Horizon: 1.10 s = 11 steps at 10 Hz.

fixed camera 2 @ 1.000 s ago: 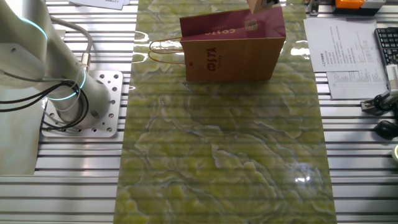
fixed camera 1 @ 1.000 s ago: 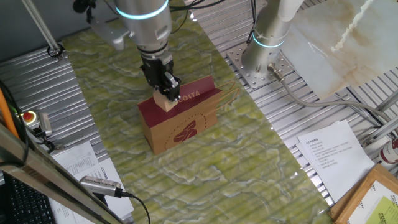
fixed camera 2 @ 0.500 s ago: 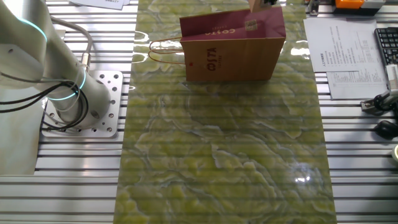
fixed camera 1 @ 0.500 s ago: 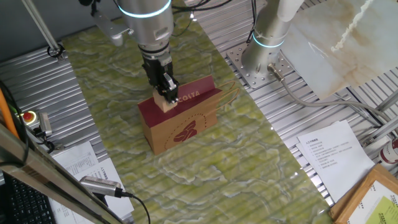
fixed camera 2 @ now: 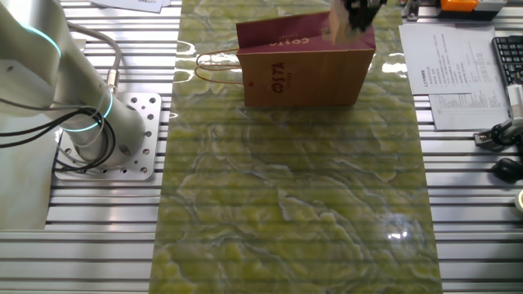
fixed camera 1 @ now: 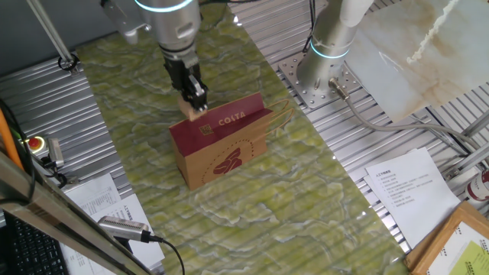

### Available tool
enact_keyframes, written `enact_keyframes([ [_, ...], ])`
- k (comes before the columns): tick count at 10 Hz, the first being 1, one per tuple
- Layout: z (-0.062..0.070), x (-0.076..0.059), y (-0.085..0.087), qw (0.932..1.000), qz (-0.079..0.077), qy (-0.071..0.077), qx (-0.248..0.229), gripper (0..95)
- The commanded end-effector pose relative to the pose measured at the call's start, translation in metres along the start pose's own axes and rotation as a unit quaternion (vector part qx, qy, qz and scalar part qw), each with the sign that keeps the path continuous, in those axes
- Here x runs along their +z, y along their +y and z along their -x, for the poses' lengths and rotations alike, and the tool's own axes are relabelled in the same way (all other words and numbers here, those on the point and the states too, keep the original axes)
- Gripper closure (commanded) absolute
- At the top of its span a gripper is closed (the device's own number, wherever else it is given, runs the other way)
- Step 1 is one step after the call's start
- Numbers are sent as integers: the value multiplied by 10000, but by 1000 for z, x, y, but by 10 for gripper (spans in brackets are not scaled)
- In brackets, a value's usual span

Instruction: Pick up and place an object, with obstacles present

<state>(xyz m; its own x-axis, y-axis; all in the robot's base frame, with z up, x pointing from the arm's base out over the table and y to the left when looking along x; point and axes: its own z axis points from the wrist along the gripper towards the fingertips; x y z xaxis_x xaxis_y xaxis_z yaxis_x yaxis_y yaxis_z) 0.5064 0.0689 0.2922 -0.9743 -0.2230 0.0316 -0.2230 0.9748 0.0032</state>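
One fixed view showed the arm [fixed camera 1: 170, 19] reaching straight down from the top edge of the frame, its wrist vertical and its gripper [fixed camera 1: 195, 101] pointing at the table just to the left of the bag's top rim. One wooden cube [fixed camera 1: 189, 108] sat between the dark fingers [fixed camera 1: 198, 92], which were closed onto its sides; only the cube's lower part showed below them. The cube hung in the air beside the far left corner of the bag, above the green marbled mat [fixed camera 1: 252, 198], touching neither.

One paper bag [fixed camera 1: 221, 149] stood upright on the mat, brown below with a dark red band above, white lettering and a red emblem on its front, its handles lying out to the right. The robot base [fixed camera 1: 325, 65] stood on the metal table right of centre.

From the other fixed view, the gripper [fixed camera 2: 357, 10] came in at the top edge, blurred, with the cube [fixed camera 2: 340, 27] showing in front of the bag's [fixed camera 2: 304, 67] upper right corner. Three printed sheets [fixed camera 2: 451, 73] were counted across the views, two beside a keyboard [fixed camera 2: 508, 55].
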Motion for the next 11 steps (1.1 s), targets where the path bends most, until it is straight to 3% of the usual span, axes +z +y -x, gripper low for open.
enact_keyframes([
  [1, -8, 12, -30, 9895, 47, -5, -1443, 950],
  [4, -10, 32, -47, 9822, 39, -34, -1875, 950],
  [8, -6, 35, -52, 9772, 41, -30, -2121, 950],
  [9, -4, 35, -51, 9764, 113, -52, -2156, 950],
  [10, -4, 35, -51, 9769, 280, 26, -2118, 950],
  [11, -4, 35, -51, 9757, 321, 121, -2166, 950],
])
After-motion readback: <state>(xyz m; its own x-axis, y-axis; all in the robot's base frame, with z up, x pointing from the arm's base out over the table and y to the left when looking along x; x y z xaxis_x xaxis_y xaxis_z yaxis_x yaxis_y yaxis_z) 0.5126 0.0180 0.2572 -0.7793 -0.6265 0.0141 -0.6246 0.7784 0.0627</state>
